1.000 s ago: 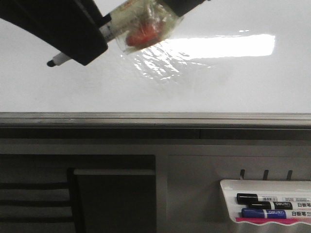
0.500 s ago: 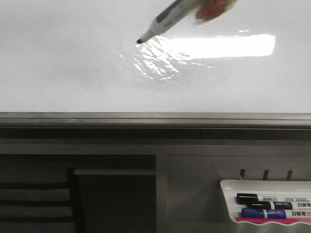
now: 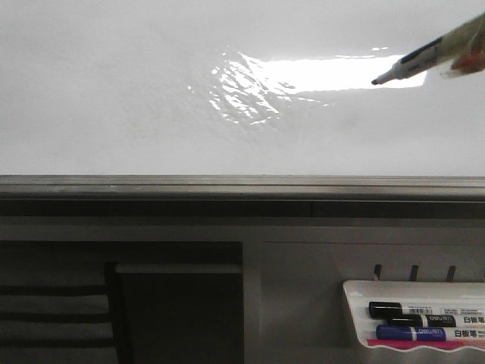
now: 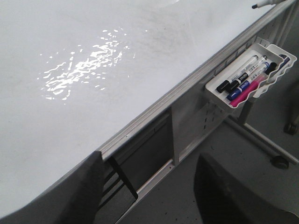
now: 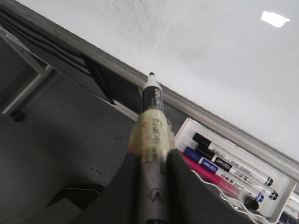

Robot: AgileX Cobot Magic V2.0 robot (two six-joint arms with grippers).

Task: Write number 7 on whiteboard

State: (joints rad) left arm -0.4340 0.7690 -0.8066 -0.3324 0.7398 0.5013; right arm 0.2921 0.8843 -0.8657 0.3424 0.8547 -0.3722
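The whiteboard (image 3: 114, 98) is glossy white with a bright rectangular reflection and a grey rail (image 3: 242, 184) along its lower edge. No number 7 shows on it in any view. My right gripper (image 5: 150, 158) is shut on a tape-wrapped marker (image 5: 152, 107) with its black tip uncapped. In the front view the marker (image 3: 424, 59) comes in from the upper right, its tip near the board over the reflection. Its tip also shows in the left wrist view (image 4: 261, 4). My left gripper (image 4: 149, 186) is open and empty, off the board's lower edge.
A small white marker tray (image 3: 356, 292) hangs below the rail at the right, holding black, blue and pink markers (image 3: 413, 332). It also shows in the left wrist view (image 4: 212, 88) and the right wrist view (image 5: 280, 182). The board's metal stand and grey floor lie below.
The marker has swept from the upper left of the board to the upper right. The right arm's black body has left the front view. No stroke shows on the board.
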